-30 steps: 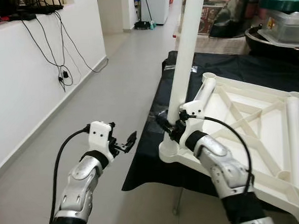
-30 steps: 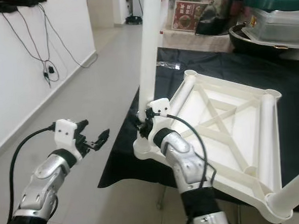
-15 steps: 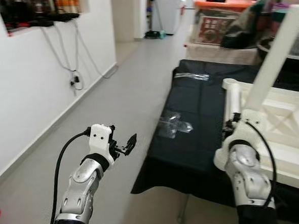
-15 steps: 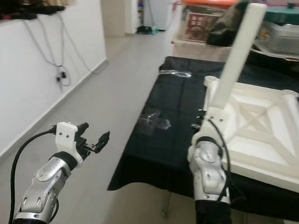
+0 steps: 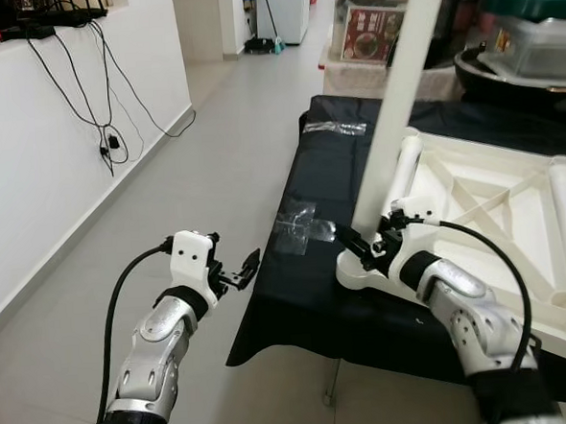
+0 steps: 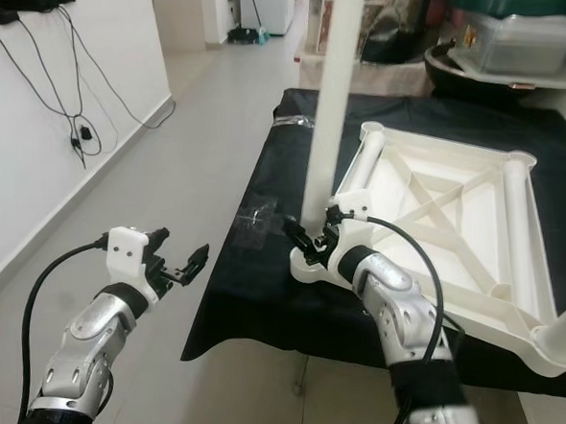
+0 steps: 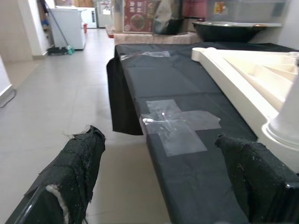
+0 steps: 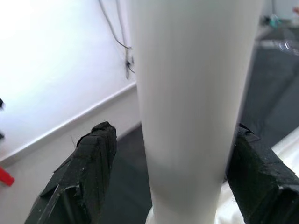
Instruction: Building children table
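Observation:
A white plastic tabletop (image 5: 471, 148) lies upside down on a black-covered table (image 5: 338, 170). One white leg (image 5: 397, 109) stands upright in the near-left corner socket (image 5: 359, 270). My right gripper (image 5: 370, 248) is open at the base of that leg, with a finger on each side. In the right wrist view the leg (image 8: 196, 93) sits between the fingers (image 8: 93, 172); one side touches and the other shows a wide gap. My left gripper (image 5: 240, 270) hovers open and empty over the floor, left of the table's edge. Another white leg (image 6: 519, 226) lies along the tabletop's right side.
A patch of clear tape (image 7: 177, 123) is stuck on the black cloth near the corner. Storage boxes and a dark pot (image 5: 532, 43) crowd the back. A white wall with hanging cables (image 5: 103, 98) runs along the left, with open tiled floor (image 5: 212, 159) between.
The whole picture shifted only a little as my head moved. My right gripper stays at the base of the upright leg, and my left gripper holds the same pose.

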Controlling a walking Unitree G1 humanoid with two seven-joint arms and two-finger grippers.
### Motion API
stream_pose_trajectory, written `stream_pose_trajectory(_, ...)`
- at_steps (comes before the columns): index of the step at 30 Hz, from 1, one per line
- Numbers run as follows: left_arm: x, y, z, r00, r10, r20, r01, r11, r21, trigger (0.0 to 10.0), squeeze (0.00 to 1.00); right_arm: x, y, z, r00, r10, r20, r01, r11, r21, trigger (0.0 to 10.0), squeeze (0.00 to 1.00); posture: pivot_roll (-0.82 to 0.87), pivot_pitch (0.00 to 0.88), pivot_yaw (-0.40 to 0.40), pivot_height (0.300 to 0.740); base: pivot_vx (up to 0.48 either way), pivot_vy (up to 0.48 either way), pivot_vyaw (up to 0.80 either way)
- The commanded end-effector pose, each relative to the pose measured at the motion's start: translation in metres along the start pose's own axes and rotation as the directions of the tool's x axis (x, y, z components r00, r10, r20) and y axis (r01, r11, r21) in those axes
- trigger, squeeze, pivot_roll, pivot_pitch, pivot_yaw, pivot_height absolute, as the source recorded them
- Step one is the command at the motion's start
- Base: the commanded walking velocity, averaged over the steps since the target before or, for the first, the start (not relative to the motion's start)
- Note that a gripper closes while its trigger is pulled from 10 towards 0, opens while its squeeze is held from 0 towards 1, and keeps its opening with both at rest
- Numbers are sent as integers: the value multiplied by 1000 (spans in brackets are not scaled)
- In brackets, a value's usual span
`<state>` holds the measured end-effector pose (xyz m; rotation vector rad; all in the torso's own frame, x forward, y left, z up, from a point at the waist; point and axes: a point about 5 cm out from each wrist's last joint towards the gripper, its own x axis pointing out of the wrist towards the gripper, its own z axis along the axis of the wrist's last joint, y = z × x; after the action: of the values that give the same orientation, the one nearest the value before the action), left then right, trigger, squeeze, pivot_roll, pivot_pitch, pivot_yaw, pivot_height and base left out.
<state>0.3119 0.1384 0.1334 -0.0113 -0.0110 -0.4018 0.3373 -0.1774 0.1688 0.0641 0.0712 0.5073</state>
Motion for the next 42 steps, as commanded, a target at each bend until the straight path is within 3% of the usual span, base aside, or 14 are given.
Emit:
stream_pose_trajectory(1,-1,0,-3,1000,10,-6,-10,1000,0,10000,0,4,-4,-2,1000,13,-8,-13,1000,6,10000,0,98,0,-83,740,0,0,0)
stream_pose_trajectory(6,-3,1,-4,1000,18,-8,-18,1000,1,10000,0,18,-5,1,999,-28,19,28,999,28,9686,0,109,0,-89,740,0,0,0)
stream_pose_trajectory(10,-3,0,-4,1000,19,-6,-19,1000,3,10000,0,26,-1,-2,995,-84,51,79,992,95,0,0,114,0,-88,740,0,0,0)
stream_pose_trajectory(16,-4,1,-4,1000,18,-6,-18,1000,5,10000,0,19,-10,-20,963,-270,4,268,957,109,0,0,112,0,-85,740,0,0,0)
stream_pose_trajectory(22,-4,-2,-6,1000,3,-15,-3,1000,0,10000,0,-34,-39,-64,474,-858,-200,881,466,84,0,0,85,0,-60,740,0,0,0)
stream_pose_trajectory(25,-3,-4,-6,1000,-9,-18,9,1000,-1,10000,0,-46,-29,-53,384,-914,-128,923,380,60,0,0,79,0,-53,740,0,0,0)
stream_pose_trajectory(28,-3,-3,-6,1000,-12,-22,12,1000,1,10000,0,-40,-19,-42,418,-904,-96,909,416,41,0,0,79,0,-53,740,0,0,0)
stream_pose_trajectory(29,-3,-3,-6,1000,-12,-23,12,1000,1,10000,0,-34,-12,-34,458,-885,-81,889,456,39,10000,0,72,0,-52,740,0,0,0)
stream_pose_trajectory(32,-2,-1,-6,1000,-11,-24,11,1000,3,10000,0,-19,3,-22,572,-819,-37,820,572,25,10000,0,73,0,-57,740,0,0,0)
stream_pose_trajectory(33,-2,-1,-6,1000,-10,-22,10,1000,3,10000,0,-15,9,-17,629,-777,0,776,629,45,10000,831,74,0,-60,740,0,0,0)
stream_pose_trajectory(35,-2,-1,-6,1000,-8,-21,8,1000,2,10000,0,-13,12,-13,656,-754,28,753,656,52,10000,1000,75,0,-61,740,0,0,0)
stream_pose_trajectory(40,-3,-1,-6,1000,-4,-20,4,1000,1,10000,0,-4,6,3,750,-659,63,657,752,48,10000,1000,84,0,-69,740,0,0,0)
stream_pose_trajectory(41,-3,0,-7,1000,1,-21,-1,1000,-1,10000,0,1,2,9,817,-574,61,569,819,75,10000,0,87,0,-72,740,0,0,0)
stream_pose_trajectory(42,-3,0,-7,1000,1,-21,-1,1000,-1,10000,0,1,2,9,817,-574,61,569,819,75,10000,0,87,0,-72,740,0,0,0)
